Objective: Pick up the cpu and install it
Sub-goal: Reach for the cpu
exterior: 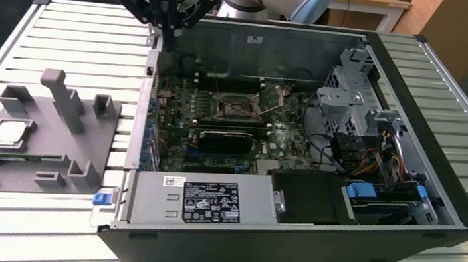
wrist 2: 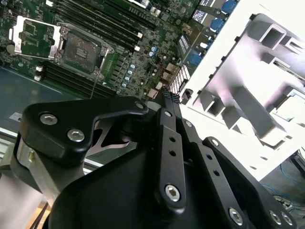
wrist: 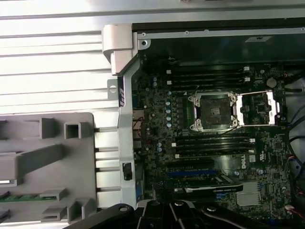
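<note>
1. Black gripper (wrist 2: pixel 167 95) sits closest to the lens in the second wrist view. Both fingers (wrist 2: pixel 170 143) run together to one tip, pressed closed, with nothing between them.
2. cpu (exterior: pixel 8 133) is not in the gripper. It lies flat in a square recess of the grey tray (exterior: pixel 79 152), lower left of the exterior frame, with its silvery top facing up.
3. Tray rests on the slatted table (exterior: pixel 76 38), just beside the computer case (exterior: pixel 254 40) on the exterior view's left. Upright posts and blocks rise from the tray around the cpu's recess.
4. In the exterior view the gripper hangs in the upper left of the frame, over the far corner of the case's side wall. It is well apart from the cpu and higher than the tray.
5. Socket (exterior: pixel 235 108) sits on the motherboard (exterior: pixel 177 121) inside the open case, near the middle of the exterior frame. In the first wrist view its metal frame (wrist: pixel 257 107) is flipped open beside it, and the dark contact field is exposed.
6. Memory slots (wrist: pixel 209 76) run in rows on both sides of the socket. A dark expansion card (exterior: pixel 228 140) lies just below the socket in the exterior frame.
7. Power supply (exterior: pixel 198 200), with a label on top, runs along the near edge of the case, lower middle of the frame.
8. Drive cage (exterior: pixel 351 85) and a bundle of cables (exterior: pixel 374 155) take the case's side on the exterior view's right.
</note>
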Controlling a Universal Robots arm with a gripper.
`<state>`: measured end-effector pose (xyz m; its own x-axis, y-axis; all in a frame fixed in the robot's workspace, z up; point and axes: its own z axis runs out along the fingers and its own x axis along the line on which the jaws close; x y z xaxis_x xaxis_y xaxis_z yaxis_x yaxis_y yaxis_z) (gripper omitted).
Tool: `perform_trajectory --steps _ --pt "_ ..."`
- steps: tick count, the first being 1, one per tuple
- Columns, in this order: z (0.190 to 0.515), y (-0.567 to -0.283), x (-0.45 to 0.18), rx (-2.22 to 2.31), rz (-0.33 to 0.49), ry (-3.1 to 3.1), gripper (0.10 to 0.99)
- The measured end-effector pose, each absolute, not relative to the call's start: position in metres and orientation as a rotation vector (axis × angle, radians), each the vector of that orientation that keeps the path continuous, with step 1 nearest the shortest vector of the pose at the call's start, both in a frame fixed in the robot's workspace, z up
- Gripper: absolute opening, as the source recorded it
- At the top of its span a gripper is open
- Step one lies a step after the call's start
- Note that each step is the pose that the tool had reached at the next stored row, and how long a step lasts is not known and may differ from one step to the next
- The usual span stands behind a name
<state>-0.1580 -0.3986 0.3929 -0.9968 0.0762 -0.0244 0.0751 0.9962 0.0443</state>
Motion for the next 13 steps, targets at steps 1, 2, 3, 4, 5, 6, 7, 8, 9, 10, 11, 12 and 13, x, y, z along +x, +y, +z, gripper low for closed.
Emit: perform_trajectory --steps 1,2,3,4,5,6,7,8,9,10,11,12,13 --pt "0.393 -0.399 -0.159 0.118 0.068 3.112 0.106" --pt "0.393 -0.399 -0.160 0.118 0.068 3.112 0.106" --pt "0.393 -0.399 -0.161 0.118 0.068 3.112 0.106" --pt "0.393 -0.399 -0.162 0.118 0.068 3.112 0.106" --pt "0.393 -0.398 -0.163 0.118 0.068 3.112 0.106" --pt "0.393 -0.399 -0.164 0.118 0.068 3.113 0.106" --pt "0.393 -0.399 -0.164 0.118 0.068 3.113 0.106" --pt "0.392 -0.399 -0.165 0.118 0.068 3.113 0.106" --pt "0.392 -0.399 -0.166 0.118 0.068 3.113 0.106" --pt "0.392 -0.399 -0.167 0.118 0.068 3.113 0.106" --pt "0.392 -0.399 -0.168 0.118 0.068 3.113 0.106" --pt "0.392 -0.399 -0.169 0.118 0.068 3.113 0.106" --pt "0.392 -0.399 -0.170 0.118 0.068 3.113 0.106"
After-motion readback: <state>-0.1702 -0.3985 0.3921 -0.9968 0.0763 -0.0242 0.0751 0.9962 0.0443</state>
